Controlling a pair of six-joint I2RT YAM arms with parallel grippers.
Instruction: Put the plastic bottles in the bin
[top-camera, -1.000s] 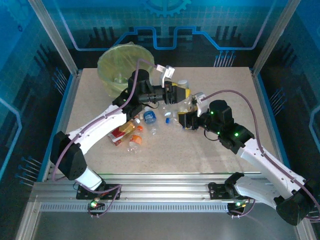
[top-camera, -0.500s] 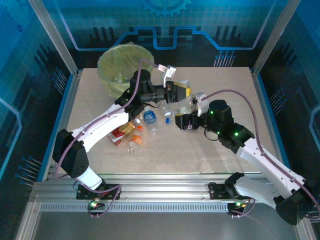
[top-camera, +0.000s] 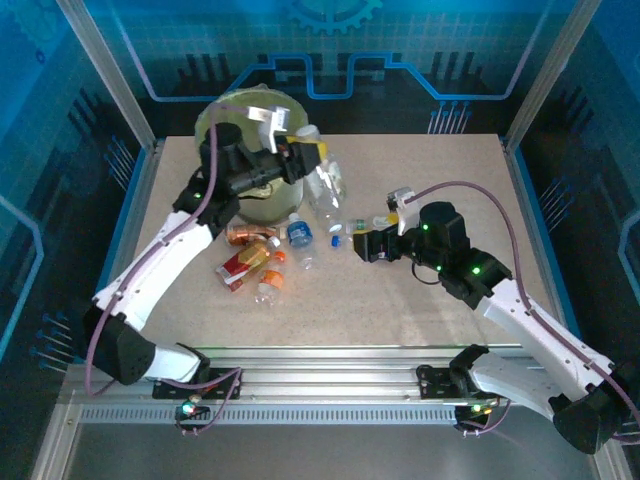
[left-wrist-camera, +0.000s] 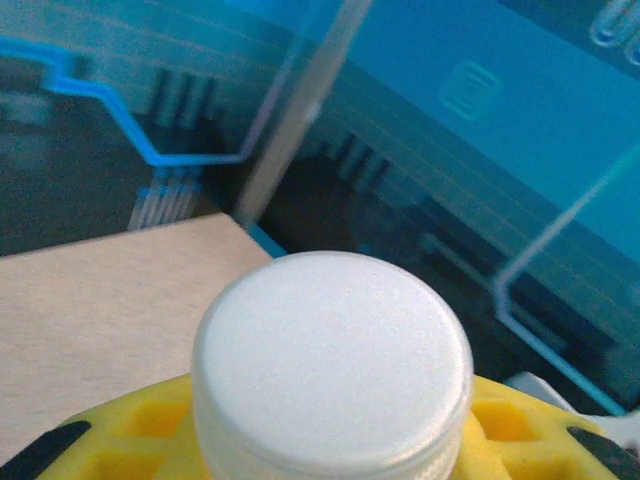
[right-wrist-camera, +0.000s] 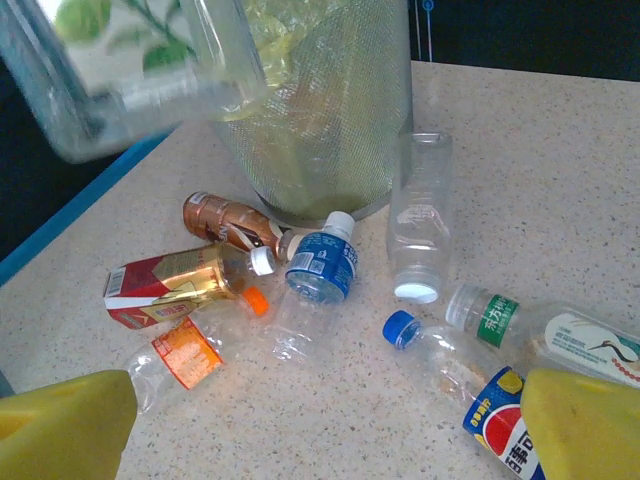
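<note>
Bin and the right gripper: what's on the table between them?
Bottles. In the right wrist view, a blue-labelled bottle and a clear bottle lie between the right gripper and the bin.

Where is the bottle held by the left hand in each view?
Top external: held bottle just right of the bin, in the left hand.
Left wrist: its white cap at bottom centre.
Right wrist: blurred, in the top left corner.
Shared landmark: the beige table.
</note>
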